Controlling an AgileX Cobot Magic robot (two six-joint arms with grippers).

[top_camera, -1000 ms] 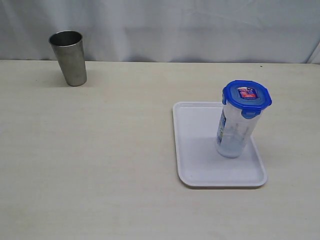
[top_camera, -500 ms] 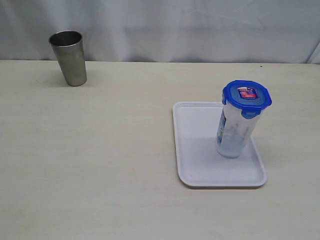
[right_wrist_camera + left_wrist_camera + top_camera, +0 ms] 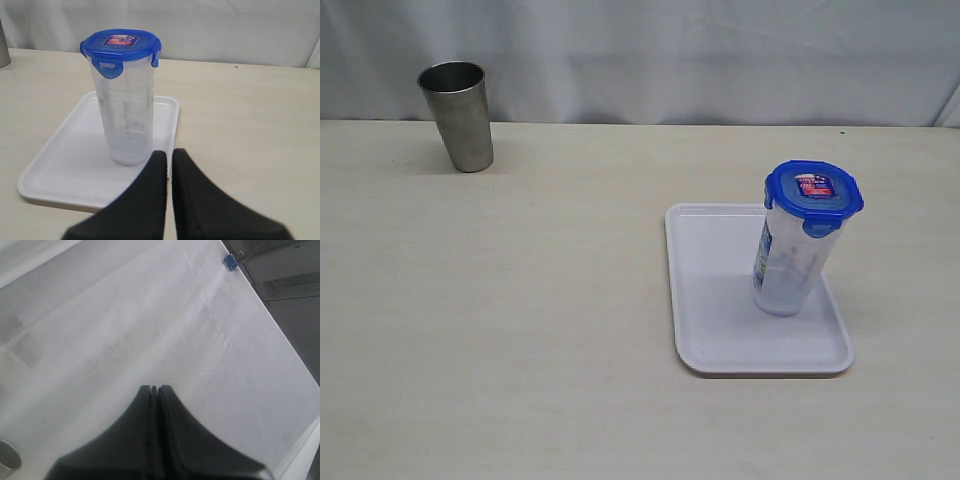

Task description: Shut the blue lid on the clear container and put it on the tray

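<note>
Standing upright on the tray [image 3: 710,300], the clear container [image 3: 788,262] wears the blue lid [image 3: 813,190]; its label is too blurred to read. The right gripper [image 3: 169,157], jaws pressed together, holds nothing near the tray's edge. The left gripper [image 3: 154,390], likewise closed, faces mostly white cloth [image 3: 150,315].

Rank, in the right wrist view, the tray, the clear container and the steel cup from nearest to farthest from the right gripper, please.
Measured from the right gripper, which is shut and holds nothing:
1. the tray: its rim lies just beyond the fingertips.
2. the clear container: upright on the tray, with the blue lid on it.
3. the steel cup: far across the table, barely in view.
</note>
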